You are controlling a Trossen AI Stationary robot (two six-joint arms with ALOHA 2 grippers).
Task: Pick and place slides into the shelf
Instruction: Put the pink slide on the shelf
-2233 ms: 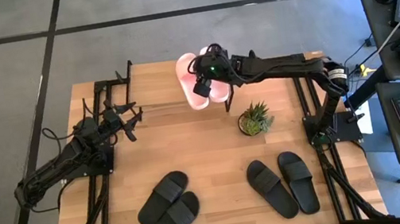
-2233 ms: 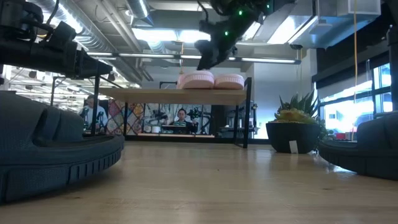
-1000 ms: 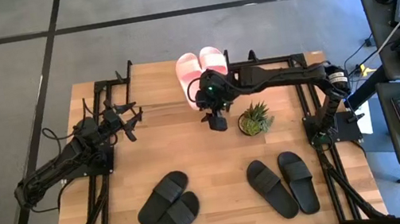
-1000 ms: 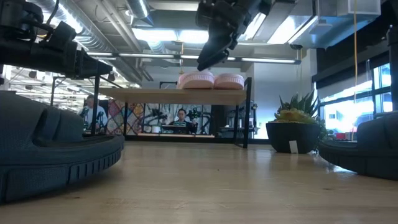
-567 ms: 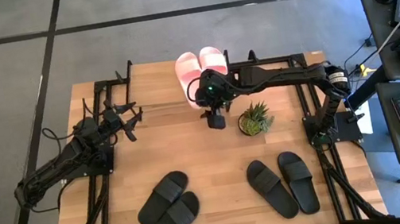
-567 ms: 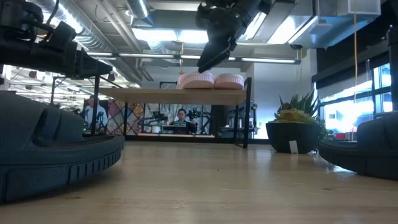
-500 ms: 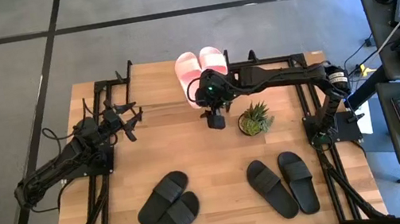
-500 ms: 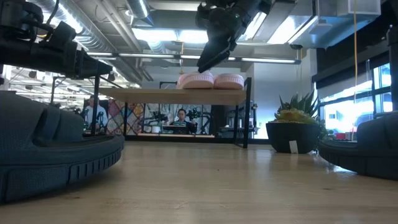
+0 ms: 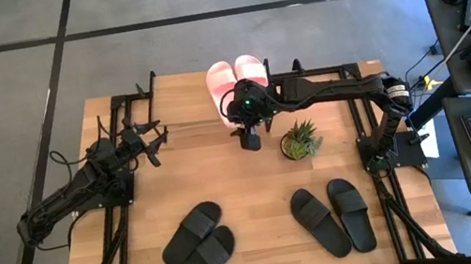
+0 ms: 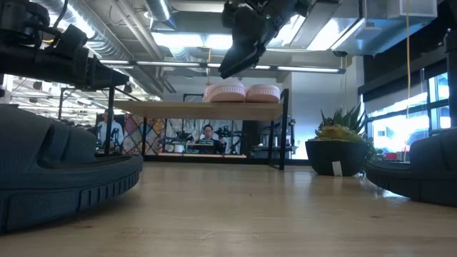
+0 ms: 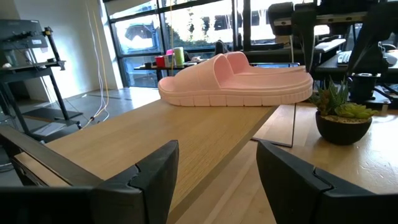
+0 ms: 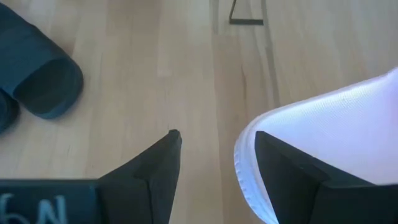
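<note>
Right gripper at upper centre, fingers apart, empty, just below the pink slides on the shelf (black pairs lower frame). Left gripper at left, open.

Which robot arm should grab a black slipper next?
Probably the right. Its tool hangs open and empty just off the shelf with the pink slides, over open table toward the black slides. The left tool waits at the shelf's other end.
</note>
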